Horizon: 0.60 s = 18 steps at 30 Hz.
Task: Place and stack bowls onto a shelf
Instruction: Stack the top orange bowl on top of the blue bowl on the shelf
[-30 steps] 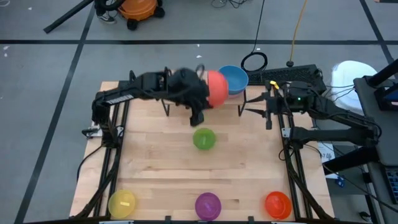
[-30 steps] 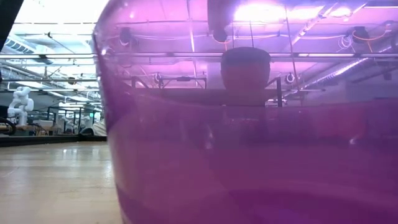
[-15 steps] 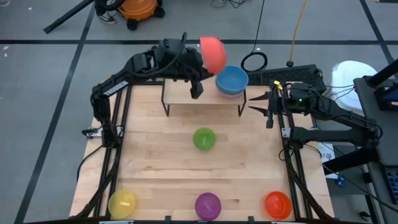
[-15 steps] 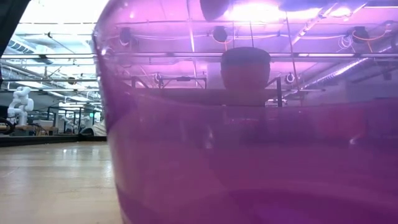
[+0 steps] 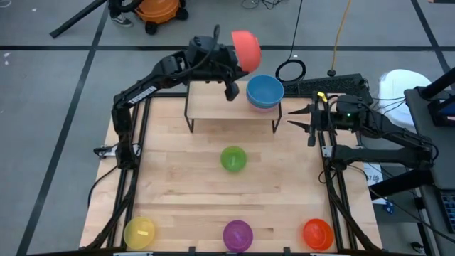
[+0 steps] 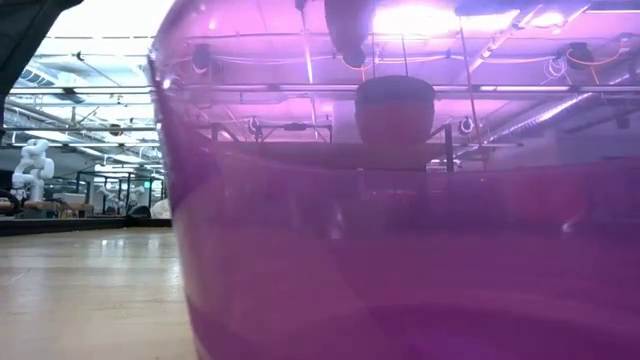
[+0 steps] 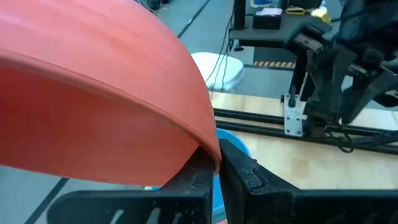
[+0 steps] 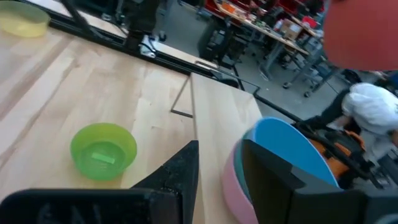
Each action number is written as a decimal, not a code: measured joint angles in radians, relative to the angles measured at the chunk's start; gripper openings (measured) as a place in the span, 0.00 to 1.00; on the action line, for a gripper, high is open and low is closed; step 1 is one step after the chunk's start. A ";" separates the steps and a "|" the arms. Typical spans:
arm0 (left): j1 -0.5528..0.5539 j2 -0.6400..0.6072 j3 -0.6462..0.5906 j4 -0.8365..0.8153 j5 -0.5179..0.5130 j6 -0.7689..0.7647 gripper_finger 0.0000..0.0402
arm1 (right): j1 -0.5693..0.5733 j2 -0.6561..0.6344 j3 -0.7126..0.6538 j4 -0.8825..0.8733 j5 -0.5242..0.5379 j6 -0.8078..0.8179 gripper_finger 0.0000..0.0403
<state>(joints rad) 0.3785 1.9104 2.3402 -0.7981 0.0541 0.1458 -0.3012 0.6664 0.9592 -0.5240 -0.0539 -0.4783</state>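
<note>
My left gripper is shut on a red bowl, held high over the table's far edge, just beyond the shelf. At the shelf's right end a blue bowl sits nested in a pink one. A green bowl stands by its base on the table in front of the shelf. Yellow, purple and orange bowls stand along the near edge. My right gripper waits open at the table's right side, level with the shelf. My left gripper pinches the red bowl's rim between its two fingers, one finger on each side of the wall. The bowl is lifted clear and tipped on its side, standing up beyond the fingertips.
The purple bowl stands right before the low camera and fills most of its view. A keyboard and a coiled cable lie beyond the table's far right corner. Bare wood stretches between the green bowl and the near row.
My left gripper has carried the red bowl from above the shelf's middle toward the table's far edge, rising a little. The bowl stays in the hold. The other bowls have not moved.
</note>
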 joint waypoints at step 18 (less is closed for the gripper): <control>-0.065 0.028 0.000 -0.350 -0.016 -0.023 0.02 | 0.000 -0.041 0.000 -0.056 0.031 0.048 0.29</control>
<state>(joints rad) 0.3138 1.9385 2.3402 -1.1483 0.0383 0.1227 -0.3013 0.6250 0.9592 -0.5803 -0.0226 -0.4305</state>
